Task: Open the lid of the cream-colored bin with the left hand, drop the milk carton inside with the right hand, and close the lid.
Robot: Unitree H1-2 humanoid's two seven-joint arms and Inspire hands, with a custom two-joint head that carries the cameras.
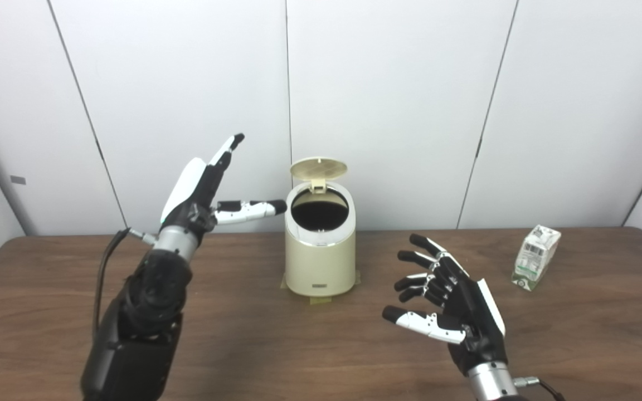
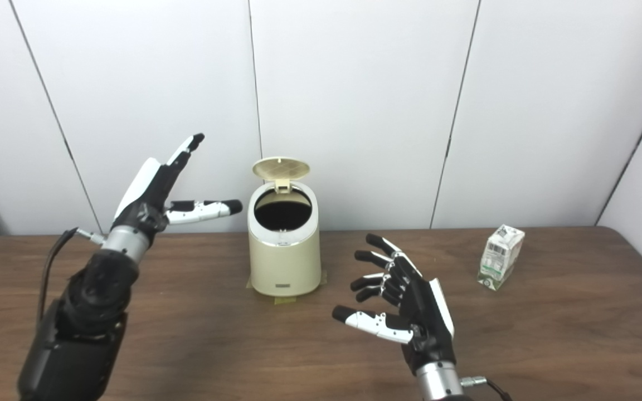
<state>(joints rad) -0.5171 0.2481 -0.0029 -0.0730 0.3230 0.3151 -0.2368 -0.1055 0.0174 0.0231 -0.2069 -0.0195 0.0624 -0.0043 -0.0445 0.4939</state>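
Note:
The cream-colored bin (image 1: 320,253) stands at the table's middle back, its round lid (image 1: 319,169) flipped up and the dark inside showing. My left hand (image 1: 201,192) is raised to the bin's left, open, fingers spread, thumb tip just short of the rim. The milk carton (image 1: 536,257), white with green print, stands upright at the right of the table. My right hand (image 1: 449,303) hovers open over the table between the bin and the carton, holding nothing and well clear of both.
The brown wooden table (image 1: 243,334) runs across the whole view, with white wall panels (image 1: 388,100) close behind the bin. Tape tabs show under the bin's base (image 1: 321,299).

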